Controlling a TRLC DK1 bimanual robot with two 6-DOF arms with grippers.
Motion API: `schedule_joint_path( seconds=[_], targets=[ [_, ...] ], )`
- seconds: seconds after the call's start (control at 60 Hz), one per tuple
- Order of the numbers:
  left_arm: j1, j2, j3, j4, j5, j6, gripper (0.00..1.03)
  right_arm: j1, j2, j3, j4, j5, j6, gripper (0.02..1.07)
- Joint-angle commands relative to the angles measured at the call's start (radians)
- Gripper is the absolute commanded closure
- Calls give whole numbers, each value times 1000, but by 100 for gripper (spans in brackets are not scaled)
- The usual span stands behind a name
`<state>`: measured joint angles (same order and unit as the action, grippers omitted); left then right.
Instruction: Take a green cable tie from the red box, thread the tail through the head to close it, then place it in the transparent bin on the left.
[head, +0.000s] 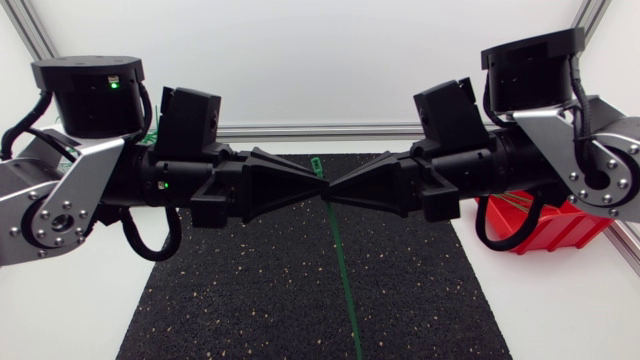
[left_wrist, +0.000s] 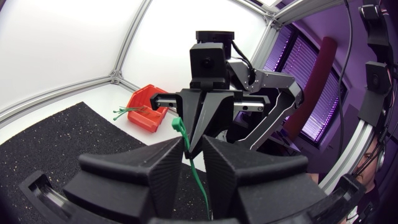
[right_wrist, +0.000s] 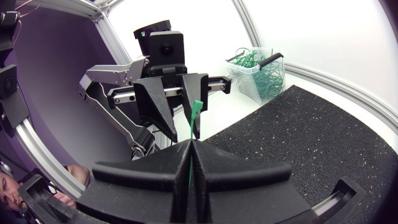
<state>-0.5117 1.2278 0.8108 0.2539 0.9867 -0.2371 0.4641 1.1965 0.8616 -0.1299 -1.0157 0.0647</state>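
My two grippers meet tip to tip above the middle of the black mat. My right gripper (head: 336, 190) is shut on a green cable tie (head: 342, 270), whose long tail hangs down toward the table's front edge. A short end of the tie (right_wrist: 196, 112) sticks up past the right gripper (right_wrist: 191, 149). That end, with the tie's head (left_wrist: 178, 123), stands between the fingers of my left gripper (left_wrist: 193, 163), which are a narrow gap apart and do not clamp it. From the right wrist view the left gripper (right_wrist: 179, 118) shows the same small gap.
The red box (head: 540, 225) with more green ties sits at the right, partly under my right arm. At the far left stands the transparent bin (right_wrist: 258, 71), holding several green ties. The black mat (head: 250, 300) covers the table's middle.
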Motion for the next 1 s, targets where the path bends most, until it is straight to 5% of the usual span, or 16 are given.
schedule_joint_path(
  seconds=[0.0,0.75,0.983],
  targets=[
    [-4,13,5,19,1,-25,84,11,-9,-30,13,11,21,101],
    [7,27,8,25,-8,-51,100,18,-23,-39,26,35,21,101],
    [30,24,21,7,-8,-62,100,16,-29,-47,23,37,20,85]
  ],
)
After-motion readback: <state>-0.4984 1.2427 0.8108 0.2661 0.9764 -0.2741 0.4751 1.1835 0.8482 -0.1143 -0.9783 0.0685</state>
